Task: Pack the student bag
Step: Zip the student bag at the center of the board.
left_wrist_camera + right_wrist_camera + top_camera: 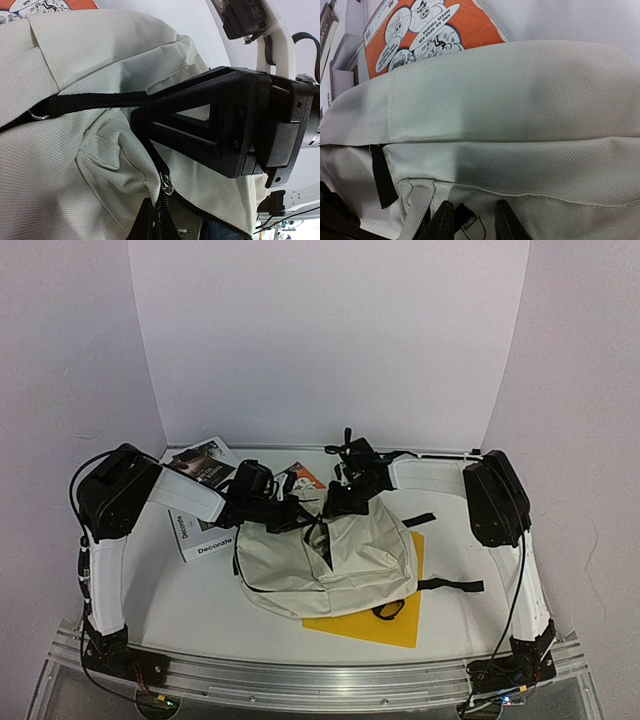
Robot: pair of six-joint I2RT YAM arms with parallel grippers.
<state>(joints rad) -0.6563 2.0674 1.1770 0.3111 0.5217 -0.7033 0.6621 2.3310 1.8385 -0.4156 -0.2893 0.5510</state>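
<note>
White desk point(190, 590) carries everything. Cream student bag point(330, 565) lies mid-desk, its zip partly undone at the far end. A yellow sheet point(385, 625) sits under the bag and shows at its near right. The "Decorate" book point(200, 532) is left of the bag. An orange comic point(303, 476) is tucked partly behind the bag's far edge. My left pincer point(152, 225) is closed tight at the bag's zip; I can't tell if cloth is caught. My right pincer point(473, 206) stands narrow at the bag's far end, a black tab point(462, 216) between its fingers.
</note>
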